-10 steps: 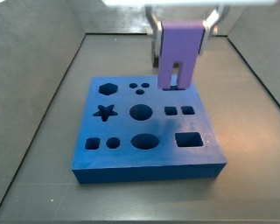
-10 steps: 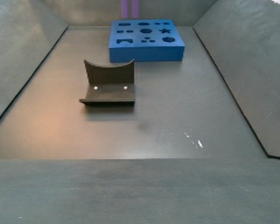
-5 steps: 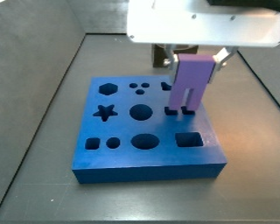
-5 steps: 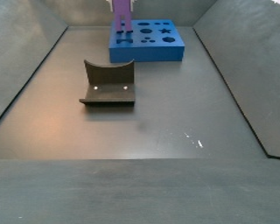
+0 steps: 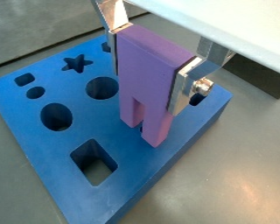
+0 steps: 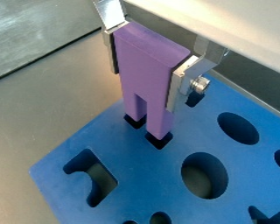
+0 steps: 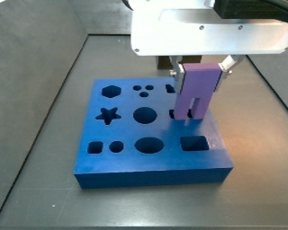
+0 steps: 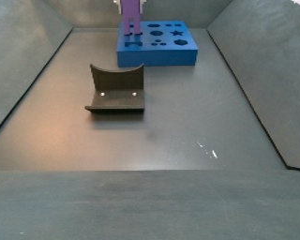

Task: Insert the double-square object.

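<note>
Wrist views: claw (image 6: 149,63) clamped on double-square object (image 6: 150,77), upright.
Prongs: tips just above paired square holes of blue board (image 6: 119,162).
Side view: object (image 7: 194,91) over board's (image 7: 134,153) right side.
Bench: dark curved block (image 8: 116,89) well apart.

The gripper (image 7: 197,65) has a broad white housing with rounded corners and a darker block on top, seen in a side view. Below it hang two flat silver fingers (image 5: 111,16); in both wrist views they are thin metal plates with angled edges. One plate bends into a small bracket carrying a round silver screw head (image 6: 199,84). A dark pad edge lines the inner face of a finger (image 6: 109,51). In the wrist views the housing's underside is plain white
</note>
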